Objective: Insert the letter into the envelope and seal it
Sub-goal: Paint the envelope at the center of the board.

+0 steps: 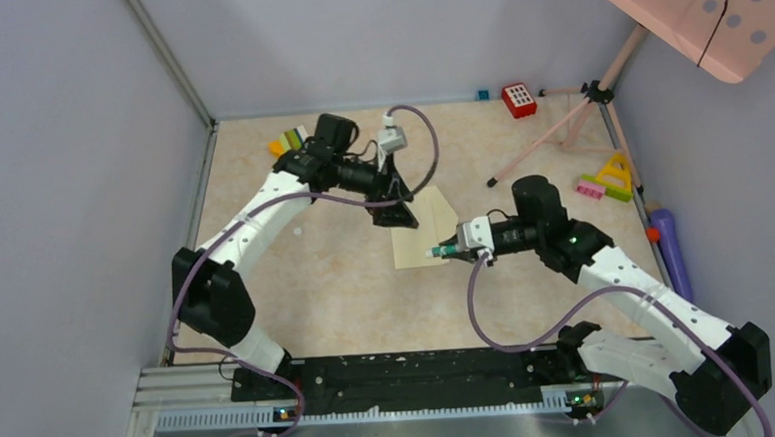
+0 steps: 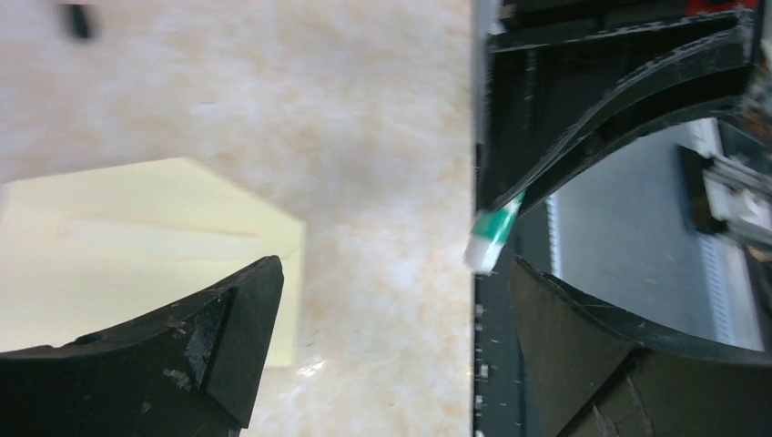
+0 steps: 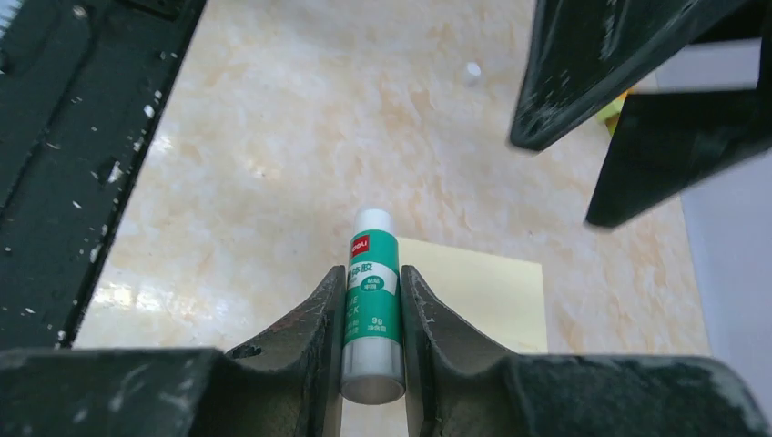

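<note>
- Beige marbled table [image 1: 347, 281], boxed in by grey walls.
- Near its middle, the envelope [image 1: 434, 226]: pale yellow, lying flat on the surface, pointed end toward the far side.
- Over the envelope's left edge, the left gripper [image 1: 395, 206] — jaws spread wide, nothing between them.
- Same left gripper [image 2: 396, 273] from its own wrist camera: one dark finger [image 2: 228, 337] across the envelope [image 2: 137, 237], the other off the paper, against the dark strip beyond the table's edge.
- At the envelope's near right corner, the right gripper [image 1: 445, 247] — jaws pinching a green-and-white glue stick [image 1: 431, 252], pointed toward the paper.
- From the right wrist: glue stick [image 3: 371, 300] clamped lengthwise between the fingers, white tip forward, the envelope [image 3: 482, 291] just beyond and beneath.
- Contact between stick and envelope: cannot tell.
- Well beyond the envelope, toward the far right: a red block [image 1: 518, 99] and a pink tripod [image 1: 587, 93].
</note>
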You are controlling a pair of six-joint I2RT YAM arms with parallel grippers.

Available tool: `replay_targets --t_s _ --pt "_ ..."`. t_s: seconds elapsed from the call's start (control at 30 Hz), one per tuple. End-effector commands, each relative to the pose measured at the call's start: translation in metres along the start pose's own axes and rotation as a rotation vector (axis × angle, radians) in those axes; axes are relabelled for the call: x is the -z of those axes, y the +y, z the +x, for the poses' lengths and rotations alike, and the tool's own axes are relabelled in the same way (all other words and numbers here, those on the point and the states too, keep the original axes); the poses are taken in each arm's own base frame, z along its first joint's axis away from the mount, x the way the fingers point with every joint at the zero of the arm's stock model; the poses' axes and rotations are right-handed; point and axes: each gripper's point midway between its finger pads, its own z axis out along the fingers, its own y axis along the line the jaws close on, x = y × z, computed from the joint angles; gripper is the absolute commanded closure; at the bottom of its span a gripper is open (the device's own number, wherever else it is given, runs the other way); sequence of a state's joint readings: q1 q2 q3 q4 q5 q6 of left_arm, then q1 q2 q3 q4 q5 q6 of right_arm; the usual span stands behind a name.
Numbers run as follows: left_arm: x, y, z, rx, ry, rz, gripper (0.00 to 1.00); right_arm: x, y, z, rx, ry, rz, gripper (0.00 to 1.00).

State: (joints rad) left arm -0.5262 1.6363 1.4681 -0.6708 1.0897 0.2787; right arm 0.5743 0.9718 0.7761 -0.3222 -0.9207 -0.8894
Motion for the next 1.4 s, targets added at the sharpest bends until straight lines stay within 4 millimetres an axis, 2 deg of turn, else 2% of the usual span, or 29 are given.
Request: replay_targets --t_s 0.0,0.17,0.3,0.47,0.53,0.63,0.77,0.9,1.0,1.1,1.37 --pt "0.047 0.035 -0.035 -0.064 -0.165 -0.253 0.01 0.01 -0.039 0.001 0.069 0.119 0.125 1.0" --pt "0.057 0.085 0.002 0.06 -0.138 -0.412 0.01 0.013 -0.068 0.029 0.004 0.293 0.184 1.0" --pt "0.051 0.109 0.027 0.208 -0.139 -0.414 0.14 0.008 -0.081 0.055 -0.129 0.444 0.204 1.0" --pt "0.045 0.131 0.042 0.353 -0.195 -0.422 0.35 -0.008 -0.084 0.085 -0.141 0.623 0.2 1.0" --pt "0.043 0.141 0.046 0.394 -0.209 -0.438 0.39 -0.013 -0.083 0.095 -0.12 0.684 0.181 1.0" --pt "0.04 0.157 0.053 0.473 -0.243 -0.458 0.47 -0.02 -0.087 0.098 -0.093 0.716 0.133 1.0" --pt "0.025 0.169 0.06 0.582 -0.274 -0.379 0.51 -0.027 -0.093 0.114 -0.041 0.786 0.091 1.0" --pt "0.016 0.182 0.073 0.666 -0.285 -0.363 0.5 -0.036 -0.101 0.131 -0.032 0.834 0.068 1.0" --pt "0.015 0.189 0.083 0.685 -0.301 -0.407 0.41 -0.044 -0.103 0.138 -0.042 0.842 0.046 1.0" --pt "0.015 0.191 0.092 0.708 -0.295 -0.429 0.37 -0.051 -0.104 0.145 -0.063 0.86 0.028 1.0" --pt "0.009 0.189 0.09 0.777 -0.339 -0.368 0.41 -0.065 -0.099 0.152 -0.111 0.87 -0.05 1.0"
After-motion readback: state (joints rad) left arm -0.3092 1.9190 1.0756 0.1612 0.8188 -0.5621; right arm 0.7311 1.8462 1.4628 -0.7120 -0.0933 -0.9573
